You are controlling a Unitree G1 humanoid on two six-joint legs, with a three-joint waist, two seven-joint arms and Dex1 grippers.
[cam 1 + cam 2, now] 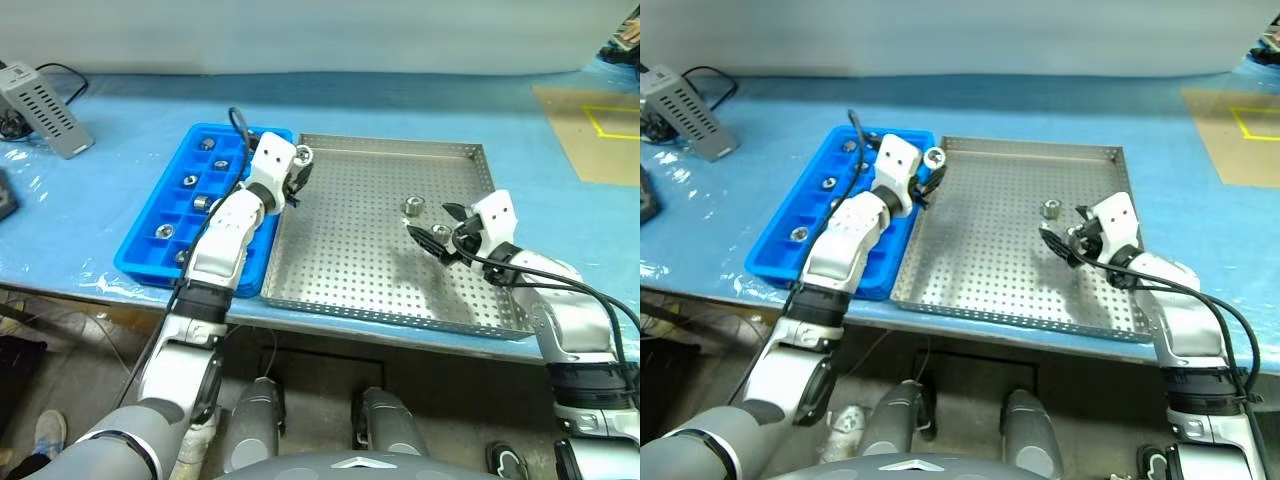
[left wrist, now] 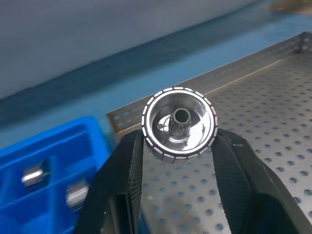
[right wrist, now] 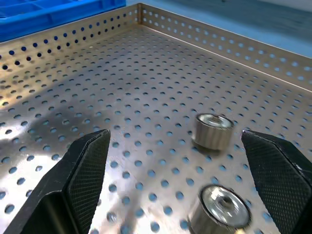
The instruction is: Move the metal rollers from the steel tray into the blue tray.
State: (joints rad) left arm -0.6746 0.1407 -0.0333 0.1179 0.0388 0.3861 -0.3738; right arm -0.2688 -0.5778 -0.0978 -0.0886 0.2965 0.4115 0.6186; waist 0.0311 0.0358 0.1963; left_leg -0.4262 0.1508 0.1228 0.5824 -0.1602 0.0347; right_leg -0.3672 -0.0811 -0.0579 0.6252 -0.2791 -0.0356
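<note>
Nearest, at the steel tray's (image 1: pixel 340 285) front right: right gripper (image 1: pixel 437 233), fingers spread wide, nothing between them, low over the perforated floor. Just ahead of its fingertips, two rollers on the floor: one (image 3: pixel 211 130) upright a little further in, another (image 3: pixel 220 208) closer, between the spread fingers (image 3: pixel 80 171) in the wrist view but touched by neither. Further left, over the tray's left rim near its far corner: left gripper (image 1: pixel 296 178), raised, pinching a roller (image 2: pixel 179 123) between both black fingers (image 2: pixel 118 187); open hollow face with a small central hub turned toward the wrist camera, ribbed edge clamped on two sides. Beside the steel tray, touching or nearly touching its left edge: blue tray (image 1: pixel 140 255) of square compartments, with several rollers (image 1: pixel 164 231) already seated singly in cells down its left columns. On the blue tabletop (image 1: pixel 420 100) far left: grey vented box (image 1: pixel 40 108) with a black cable. Far right: tan patch with yellow tape lines (image 1: pixel 600 125).
</note>
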